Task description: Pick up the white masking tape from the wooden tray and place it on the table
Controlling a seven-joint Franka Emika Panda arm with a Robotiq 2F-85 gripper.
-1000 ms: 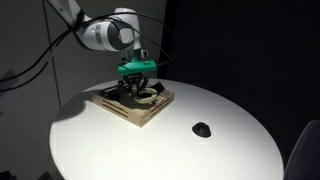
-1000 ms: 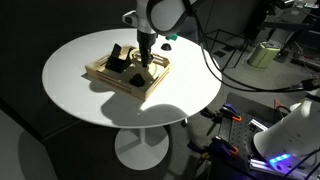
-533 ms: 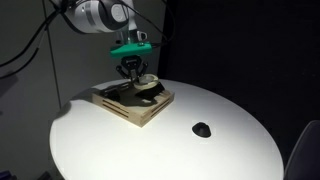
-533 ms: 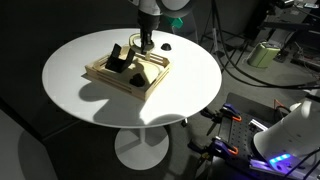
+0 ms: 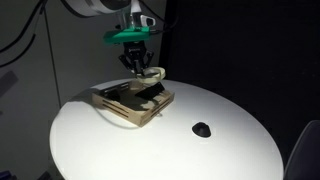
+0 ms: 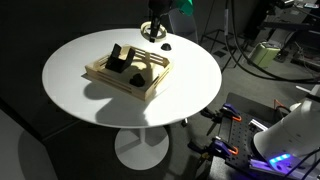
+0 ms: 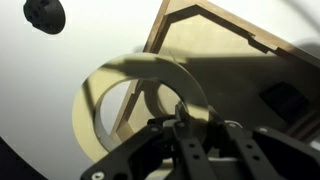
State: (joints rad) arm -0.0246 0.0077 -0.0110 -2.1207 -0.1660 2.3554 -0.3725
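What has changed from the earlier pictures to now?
The gripper, shut on the white masking tape, rose from the wooden tray and lifted the roll clear; it now hangs above the tray. The tray, the black items in it and the small black object on the table stayed in place.

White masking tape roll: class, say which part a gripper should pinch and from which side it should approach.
Pinch the ring's wall, one finger in the centre hole and one outside, coming from above. The tape is an open ring with a narrow wall, which suits a short pinch. The gripper seems to hold it that way now, above the wooden tray.
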